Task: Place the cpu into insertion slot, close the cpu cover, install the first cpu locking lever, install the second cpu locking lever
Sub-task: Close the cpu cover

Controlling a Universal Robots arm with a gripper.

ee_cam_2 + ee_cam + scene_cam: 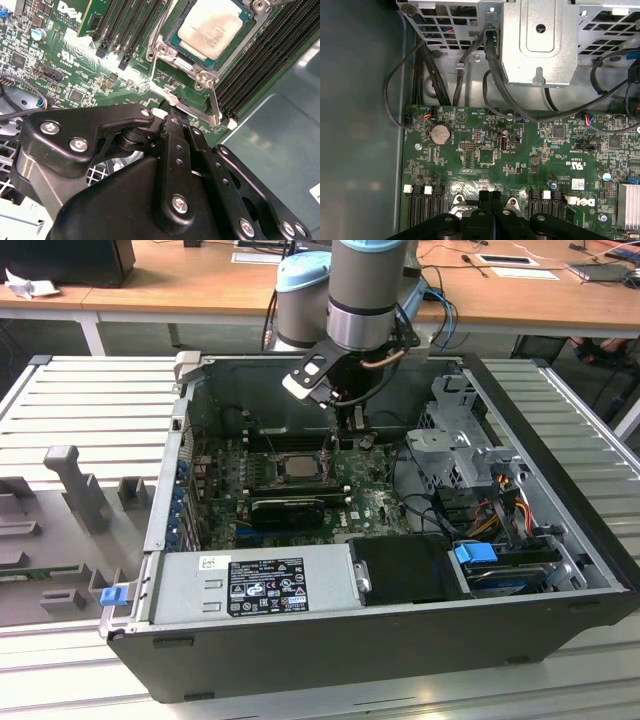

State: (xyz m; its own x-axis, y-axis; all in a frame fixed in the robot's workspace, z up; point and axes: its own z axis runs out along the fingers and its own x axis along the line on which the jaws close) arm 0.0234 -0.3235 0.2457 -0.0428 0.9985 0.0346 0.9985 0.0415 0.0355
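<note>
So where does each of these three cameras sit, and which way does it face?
Exterior view: off the arm, above the open black computer case, looking down inside; shows the grey-and-blue robot arm.
Second wrist view: on the arm, looking past the black gripper at the pale square cpu.
First wrist view: on the arm, looking over the gripper at a round silver coin battery and perforated metal cage.
Shared: both wrist views show the gripper and green motherboard.

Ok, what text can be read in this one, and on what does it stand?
Power supply label: dense print, too small to read.
Motherboard: white maker's logo, a brand mark, left unquoted; tiny component codes, unreadable.
White sticker on the board: too small to read.
</note>
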